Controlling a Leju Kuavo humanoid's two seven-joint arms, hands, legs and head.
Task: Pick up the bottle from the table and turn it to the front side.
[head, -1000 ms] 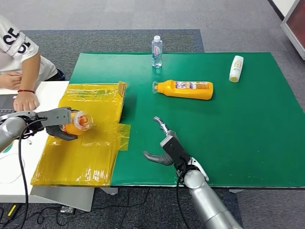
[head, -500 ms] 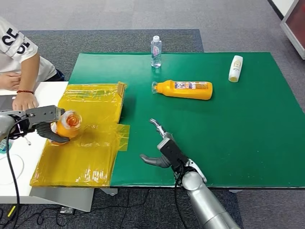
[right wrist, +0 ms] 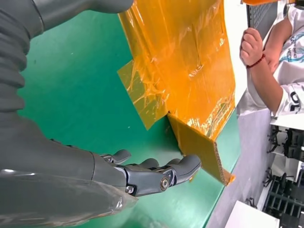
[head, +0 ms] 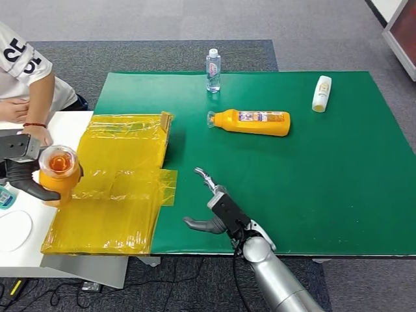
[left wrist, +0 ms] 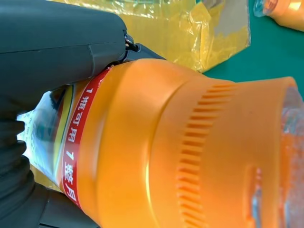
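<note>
- The left hand [head: 22, 175] grips the orange bottle [head: 58, 174], fingers wrapped round its body, cap end facing up, above the left edge of the yellow sheet [head: 123, 185].
- The right hand [head: 218, 211] hovers over the near edge of the green table [head: 318, 182], fingers spread wide, holding nothing.
- A second orange bottle [head: 253, 122] lies on its side mid-table.
- A clear water bottle [head: 212, 70] stands upright at the far edge.
- A person's hand [head: 35, 134] rests beside the held bottle.

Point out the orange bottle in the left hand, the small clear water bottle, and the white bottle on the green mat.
orange bottle [head: 60, 170], head view, on its clear cap end.
clear water bottle [head: 212, 71], head view, on its labelled middle.
white bottle [head: 322, 93], head view, on the middle of its body.
</note>
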